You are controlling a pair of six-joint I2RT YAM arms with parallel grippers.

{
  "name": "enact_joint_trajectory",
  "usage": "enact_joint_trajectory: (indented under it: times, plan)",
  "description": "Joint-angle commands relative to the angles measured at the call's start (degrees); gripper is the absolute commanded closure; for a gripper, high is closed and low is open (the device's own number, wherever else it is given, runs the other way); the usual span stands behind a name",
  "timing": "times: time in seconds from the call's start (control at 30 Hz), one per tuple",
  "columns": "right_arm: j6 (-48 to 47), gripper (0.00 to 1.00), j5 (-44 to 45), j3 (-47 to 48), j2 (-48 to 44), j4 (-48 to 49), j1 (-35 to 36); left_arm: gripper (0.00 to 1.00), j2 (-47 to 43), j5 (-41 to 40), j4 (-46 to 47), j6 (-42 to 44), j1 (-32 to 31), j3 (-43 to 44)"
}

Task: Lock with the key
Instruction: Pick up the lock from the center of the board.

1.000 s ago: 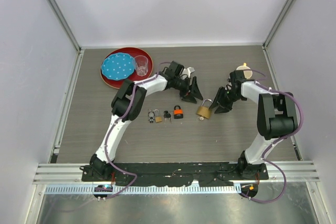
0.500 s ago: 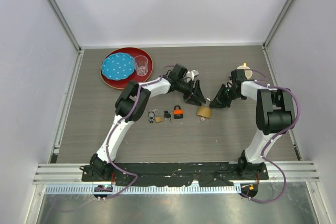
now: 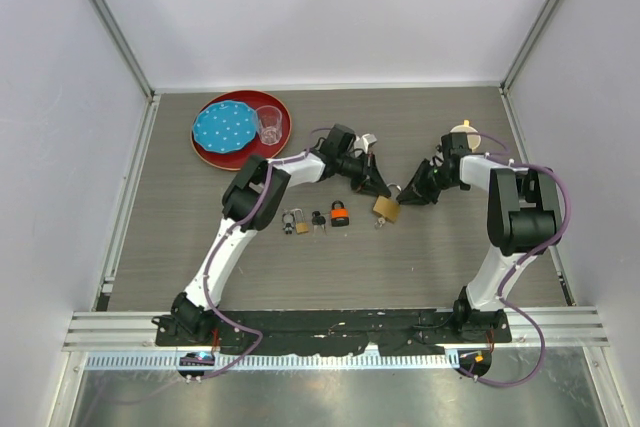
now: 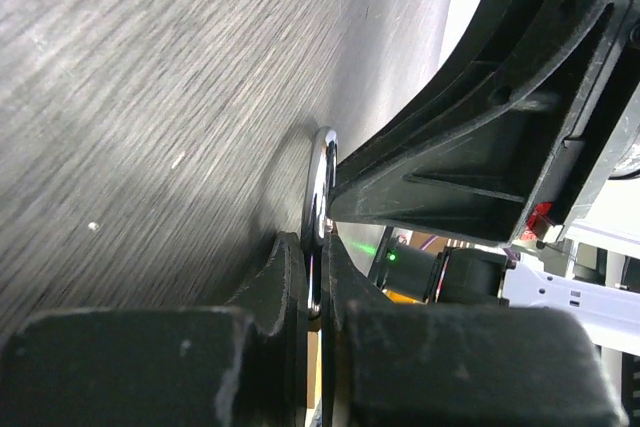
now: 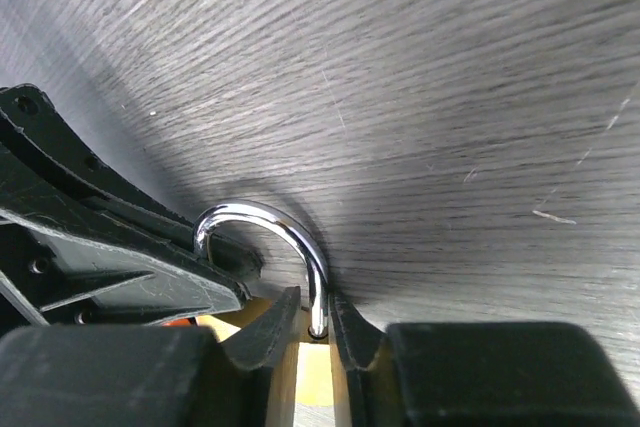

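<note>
Black-fingered on both sides: clamping the left tool (image 3: 383, 190) tight on the chrome shackle (image 5: 262, 219) of the padlock (image 3: 386, 209); holding the right tool (image 3: 405, 194) slightly open astride the brass body at that shackle's leg, tips just beside each other; resting the padlock on the tabletop (image 3: 450, 257), near the keys (image 3: 318, 220).

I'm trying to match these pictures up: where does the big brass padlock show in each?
Top external: padlock, near the table's centre.
Left wrist: only its steel loop, edge-on, centre.
Right wrist: loop arching at lower centre, brass body beneath.
Shared landmark: the grey wood-grain table.
</note>
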Motion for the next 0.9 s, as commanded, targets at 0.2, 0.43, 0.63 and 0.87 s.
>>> enact_joint_trajectory:
  times: [0.2,0.43,0.63,0.87]
  plan:
    - [-5.2,0.49,3.2,10.0,-11.9,-12.3,-0.2,1.0,-9.9,0.4,6.2,-3.8,0.8,5.6]
    - [-7.7,0.34,-0.5,22.4,-17.9,-18.8,-1.9,1.0,-16.9,3.3,10.0,-7.0,3.4,9.1]
    - [-7.5,0.32,-5.0,29.2,-18.9,-18.7,-1.9,1.0,-23.4,7.0,5.8,-4.4,5.7,8.3]
    - [-6.6,0.32,-20.2,30.2,-16.3,-11.6,-1.6,1.0,-33.8,9.0,-21.7,16.8,7.8,7.5]
